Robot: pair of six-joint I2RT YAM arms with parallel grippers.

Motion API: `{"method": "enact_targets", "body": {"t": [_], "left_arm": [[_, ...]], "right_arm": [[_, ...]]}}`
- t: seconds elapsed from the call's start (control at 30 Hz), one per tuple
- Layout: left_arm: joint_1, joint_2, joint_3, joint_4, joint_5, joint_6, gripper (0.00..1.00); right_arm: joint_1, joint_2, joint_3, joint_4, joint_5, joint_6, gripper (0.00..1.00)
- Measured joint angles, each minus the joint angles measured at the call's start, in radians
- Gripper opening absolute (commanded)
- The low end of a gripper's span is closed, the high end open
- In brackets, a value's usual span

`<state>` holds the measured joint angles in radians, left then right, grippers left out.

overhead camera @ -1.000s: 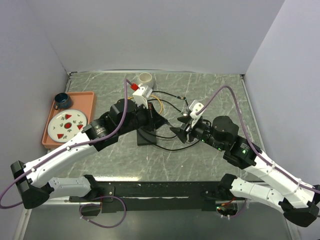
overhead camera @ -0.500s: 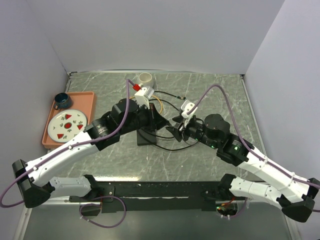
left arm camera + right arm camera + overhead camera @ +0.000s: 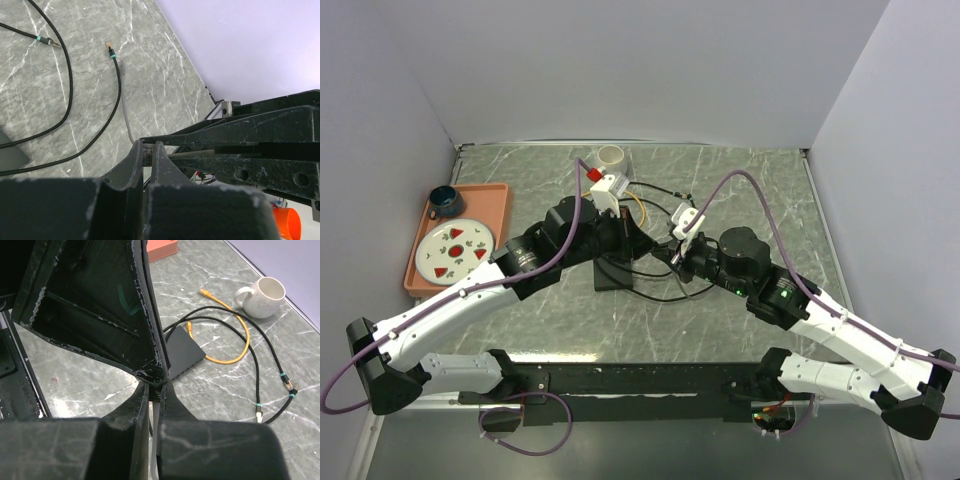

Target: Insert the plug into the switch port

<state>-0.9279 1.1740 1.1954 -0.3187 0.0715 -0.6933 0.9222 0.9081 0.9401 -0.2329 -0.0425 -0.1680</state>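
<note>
Plug [image 3: 146, 156] not yet seated: it shows as a small brownish piece pinched between the nearly closed jaws of the left gripper [image 3: 147, 149], held in the air, with its cable [image 3: 126, 117] trailing off across the table [image 3: 165, 75]. Switch box [image 3: 184, 351] lies flat on the marble near both grippers, with nothing plugged in that can be seen. The port on its narrow edge is too small to pick out. Right gripper [image 3: 156, 389] sits tip to tip with the left one, jaws almost together around something dark, but whether it grips anything cannot be told. Judged stage: plug picked up, perhaps being passed or re-seated between the grippers. Alignment and insertion all remain. Against a second ago: right arm has swung left, closing the gap to the left gripper; left arm, box and loose cables look unmoved.
</note>
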Motion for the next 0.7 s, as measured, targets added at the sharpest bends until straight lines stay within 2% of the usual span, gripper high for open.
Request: {"method": "enact_targets", "body": {"t": [0.07,0.13,0.17,0.2,0.3,0.4,0.53,0.7], "left_arm": [[0.001,0.0,0.0,-0.002,-0.002,0.0,0.01],[0.001,0.0,0.0,-0.002,-0.004,0.0,0.25],[0.002,0.0,0.0,-0.003,-0.007,0.001,0.41],[0.003,0.0,0.0,-0.006,-0.011,0.002,0.67],[0.02,0.001,0.0,-0.012,-0.022,0.008,0.85],[0.064,0.001,0.0,-0.02,-0.023,0.011,0.93],[0.163,-0.014,-0.02,-0.02,-0.017,0.012,0.96],[0.333,-0.056,-0.115,-0.024,-0.015,0.011,0.96]], "right_arm": [[0.001,0.002,0.0,0.0,0.0,-0.004,0.0],[0.001,0.002,-0.002,0.002,0.0,-0.006,0.0],[0.001,0.002,-0.004,0.005,0.0,-0.006,0.0],[0.001,0.002,-0.006,0.008,0.0,-0.005,0.0],[0.001,0.002,-0.012,0.001,0.013,-0.005,0.0],[0.001,0.003,-0.013,0.0,0.019,-0.005,0.0],[0.001,0.002,-0.013,-0.003,0.021,-0.005,0.0],[0.001,0.004,-0.013,-0.038,-0.011,-0.001,0.0]]}}
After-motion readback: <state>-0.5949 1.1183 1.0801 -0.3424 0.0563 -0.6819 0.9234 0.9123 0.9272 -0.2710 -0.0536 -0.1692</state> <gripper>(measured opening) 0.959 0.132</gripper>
